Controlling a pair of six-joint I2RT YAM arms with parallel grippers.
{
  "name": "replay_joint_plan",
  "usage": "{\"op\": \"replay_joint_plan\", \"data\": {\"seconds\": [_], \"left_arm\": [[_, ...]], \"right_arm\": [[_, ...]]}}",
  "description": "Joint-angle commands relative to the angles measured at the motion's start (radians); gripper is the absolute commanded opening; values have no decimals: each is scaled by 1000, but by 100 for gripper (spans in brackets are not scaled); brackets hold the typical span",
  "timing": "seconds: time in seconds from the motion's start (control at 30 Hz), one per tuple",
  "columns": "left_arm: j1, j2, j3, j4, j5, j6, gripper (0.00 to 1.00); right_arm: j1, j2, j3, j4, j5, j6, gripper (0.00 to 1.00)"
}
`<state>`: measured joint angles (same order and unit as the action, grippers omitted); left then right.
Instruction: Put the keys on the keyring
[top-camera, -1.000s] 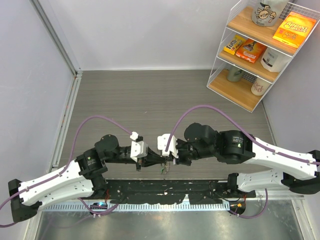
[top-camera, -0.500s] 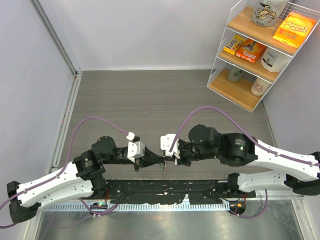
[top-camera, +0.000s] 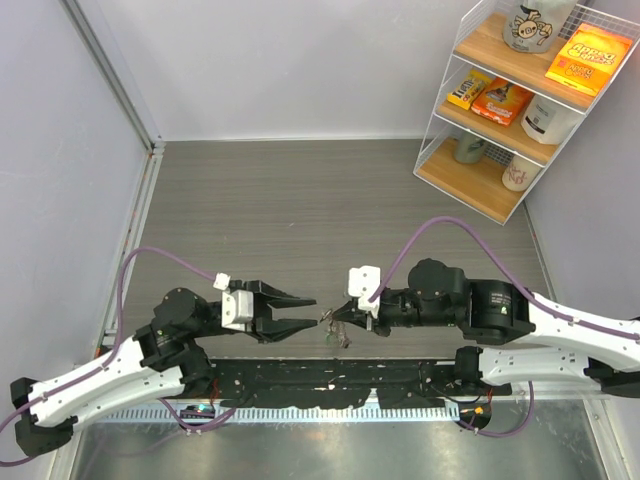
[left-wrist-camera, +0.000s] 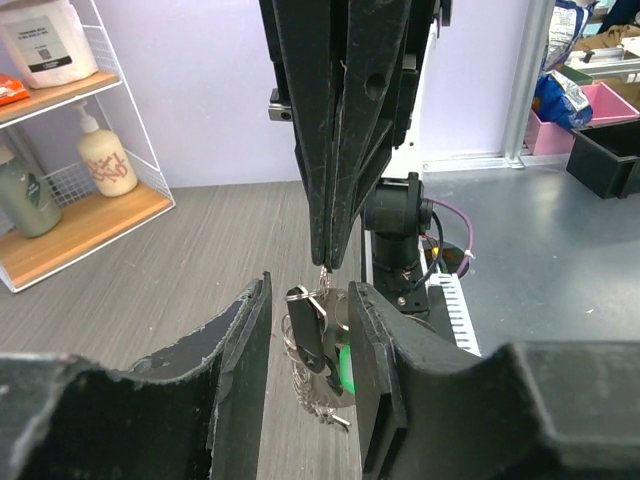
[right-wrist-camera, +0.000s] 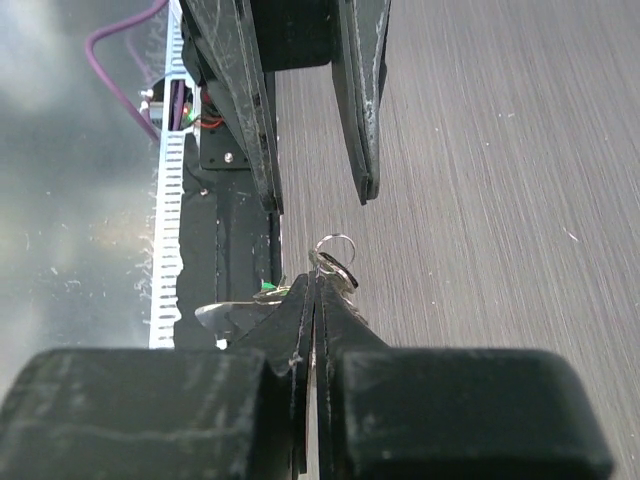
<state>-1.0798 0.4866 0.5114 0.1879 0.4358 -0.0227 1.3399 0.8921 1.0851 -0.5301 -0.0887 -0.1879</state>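
My right gripper is shut on the keyring, which hangs below its tips high above the table's near edge. In the left wrist view the keyring, with its green piece, hangs from the right gripper's shut tips. A dark-headed key hangs on it. My left gripper is open, and its fingers stop just short of the bunch. In the right wrist view a small ring and a key stick out past the shut tips.
A white wire shelf with boxes, bottles and mugs stands at the far right. The black base rail runs along the near edge under both arms. A metal frame post rises at the left.
My left gripper has opened and drawn back to the left. My right gripper has risen a little and turned, still holding the keyring.
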Motion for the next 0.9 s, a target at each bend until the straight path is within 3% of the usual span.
{"op": "replay_joint_plan", "data": {"seconds": [0.0,0.47,0.87], "left_arm": [[0,13,-8,88,-12,-3,41],[0,-9,-68,180,17,18,44],[0,-19,-90,229,127,44,45]], "right_arm": [[8,-42,-11,150,10,39,5],[7,-21,15,118,-106,54,5],[5,-13,19,134,-115,67,5]]}}
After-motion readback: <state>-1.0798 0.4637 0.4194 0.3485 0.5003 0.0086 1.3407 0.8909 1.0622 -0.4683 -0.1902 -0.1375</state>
